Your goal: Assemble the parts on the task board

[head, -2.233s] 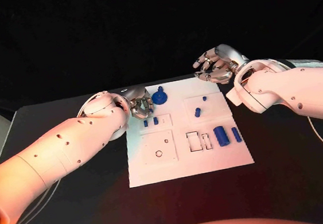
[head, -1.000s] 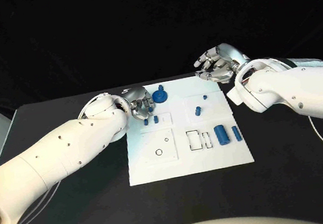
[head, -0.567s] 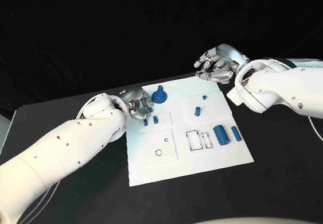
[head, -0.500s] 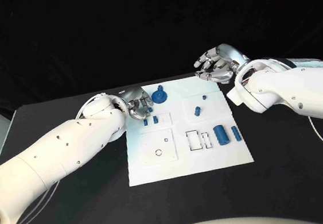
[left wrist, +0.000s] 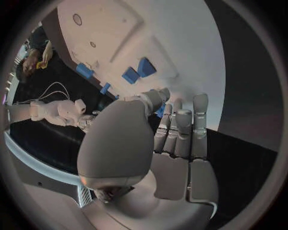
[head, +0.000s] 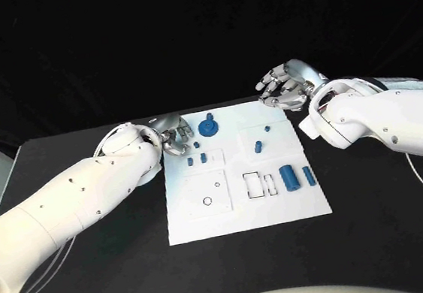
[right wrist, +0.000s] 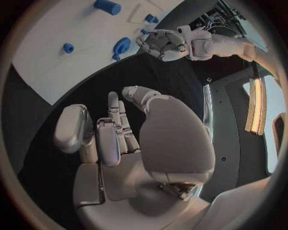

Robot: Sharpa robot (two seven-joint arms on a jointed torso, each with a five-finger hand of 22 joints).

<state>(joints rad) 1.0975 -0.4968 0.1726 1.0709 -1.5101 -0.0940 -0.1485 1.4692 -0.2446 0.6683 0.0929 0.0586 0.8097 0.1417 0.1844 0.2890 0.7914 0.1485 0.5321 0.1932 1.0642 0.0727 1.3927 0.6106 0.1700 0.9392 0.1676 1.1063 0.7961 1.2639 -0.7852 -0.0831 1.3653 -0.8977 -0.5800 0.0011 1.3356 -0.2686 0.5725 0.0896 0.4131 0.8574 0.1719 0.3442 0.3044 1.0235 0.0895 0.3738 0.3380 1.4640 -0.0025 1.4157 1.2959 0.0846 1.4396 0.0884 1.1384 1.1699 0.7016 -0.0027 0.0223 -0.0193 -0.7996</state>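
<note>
A white task board (head: 248, 216) lies in the middle of a black table (head: 93, 288), with small blue parts scattered over its far half. A round blue knob-like part (head: 208, 126) stands near the board's far left corner. Just beside it, the left hand (head: 172, 138) hovers over the board's left edge, fingers partly curled and thumb apart, gripping nothing. The right hand (head: 287, 86) hangs off the board's far right corner, fingers loosely curled and apart, also empty.

Two short blue pegs (head: 198, 159) sit below the knob, a slanted peg (head: 260, 145) lies mid-board, and a thicker blue cylinder (head: 288, 178) rests beside a thinner one (head: 307, 173) near the right edge.

The parts look like hard, light, smooth plastic, likely to slip or roll; each would best be pinched across its sides.

The board's slots and holes are too small to make out clearly, and the left arm hides part of the board's left edge.
</note>
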